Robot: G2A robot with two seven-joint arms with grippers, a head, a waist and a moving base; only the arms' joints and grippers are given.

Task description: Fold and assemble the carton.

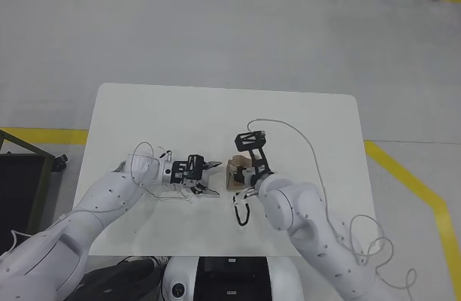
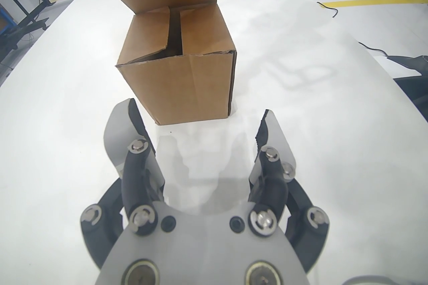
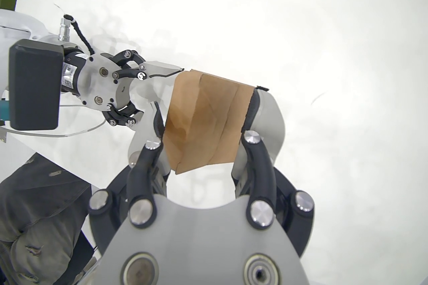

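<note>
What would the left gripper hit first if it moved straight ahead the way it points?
The carton: its near wall stands squarely ahead of the open left gripper, apparently a short way off, with nothing between.

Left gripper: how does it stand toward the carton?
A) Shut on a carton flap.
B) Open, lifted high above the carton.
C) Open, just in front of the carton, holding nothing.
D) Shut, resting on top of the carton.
C: in the left wrist view the left gripper has its fingers spread wide with nothing between them, and the carton stands on the table just beyond their tips.
</note>
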